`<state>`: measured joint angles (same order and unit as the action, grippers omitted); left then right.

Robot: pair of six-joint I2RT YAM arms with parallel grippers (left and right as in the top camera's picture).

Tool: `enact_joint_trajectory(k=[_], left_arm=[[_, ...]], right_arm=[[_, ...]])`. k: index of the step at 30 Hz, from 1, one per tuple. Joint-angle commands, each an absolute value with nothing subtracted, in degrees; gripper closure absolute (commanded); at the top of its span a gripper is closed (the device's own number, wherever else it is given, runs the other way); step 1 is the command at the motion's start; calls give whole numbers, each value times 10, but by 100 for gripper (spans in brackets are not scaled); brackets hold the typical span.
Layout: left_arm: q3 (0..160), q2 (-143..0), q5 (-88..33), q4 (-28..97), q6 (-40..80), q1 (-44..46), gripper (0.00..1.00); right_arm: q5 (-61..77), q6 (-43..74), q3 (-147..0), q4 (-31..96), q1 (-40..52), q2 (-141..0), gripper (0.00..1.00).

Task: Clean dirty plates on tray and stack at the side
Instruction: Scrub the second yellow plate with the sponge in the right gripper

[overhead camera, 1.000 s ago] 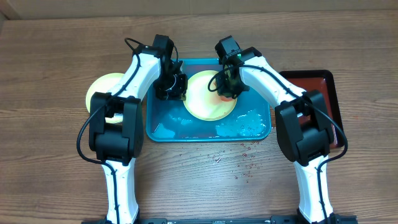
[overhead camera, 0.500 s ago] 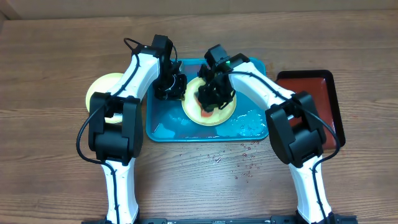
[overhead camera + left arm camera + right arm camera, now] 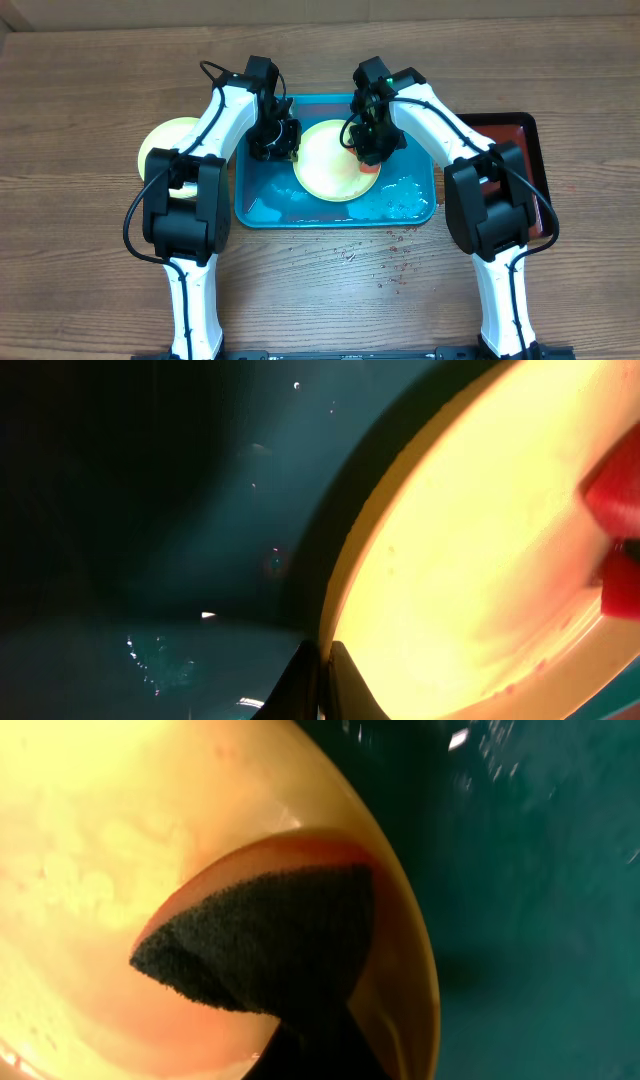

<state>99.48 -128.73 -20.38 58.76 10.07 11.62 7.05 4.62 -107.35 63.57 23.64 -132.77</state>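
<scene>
A pale yellow-green plate point(image 3: 330, 165) lies in the teal tray point(image 3: 255, 185). My left gripper point(image 3: 285, 148) is shut on the plate's left rim; in the left wrist view its fingertips point(image 3: 318, 678) pinch the rim of the plate point(image 3: 480, 560). My right gripper point(image 3: 367, 148) is shut on a sponge point(image 3: 369, 166), red with a dark scouring face, pressed on the plate's right side. In the right wrist view the dark sponge point(image 3: 270, 940) rests on the plate point(image 3: 110, 860) near its rim. A second yellow-green plate point(image 3: 168, 140) lies on the table left of the tray. I cannot make out the pale blue-white plate.
A dark red, black-rimmed tray point(image 3: 515, 135) lies to the right of the teal tray. Foamy water point(image 3: 392, 200) lies in the teal tray's front right part. Red drops point(image 3: 395, 265) spot the wooden table in front of the tray.
My right gripper moved the sponge across the plate to its left-centre and back to the right side. The left gripper has kept its hold on the rim.
</scene>
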Motion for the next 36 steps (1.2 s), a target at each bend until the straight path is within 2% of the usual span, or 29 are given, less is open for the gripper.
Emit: enact_joint_trajectory(k=[1, 9, 15, 20, 28, 36], left_arm=[[1002, -1290, -205, 589, 87, 116, 96], [1002, -1290, -206, 586, 88, 116, 96], [1002, -1290, -206, 586, 88, 116, 96], [1002, -1290, -206, 587, 88, 116, 96], [1002, -1290, -206, 587, 88, 116, 96], [1002, -1290, -204, 587, 88, 116, 96]], right_arm=[[51, 67, -1088, 608, 242, -1335, 96], [187, 79, -1087, 509, 282, -1343, 96], [187, 81, -1087, 550, 323, -1352, 96], [148, 75, -1087, 601, 330, -1352, 96], [29, 72, -1087, 681, 275, -1352, 96], [-14, 72, -1087, 665, 240, -1352, 96]])
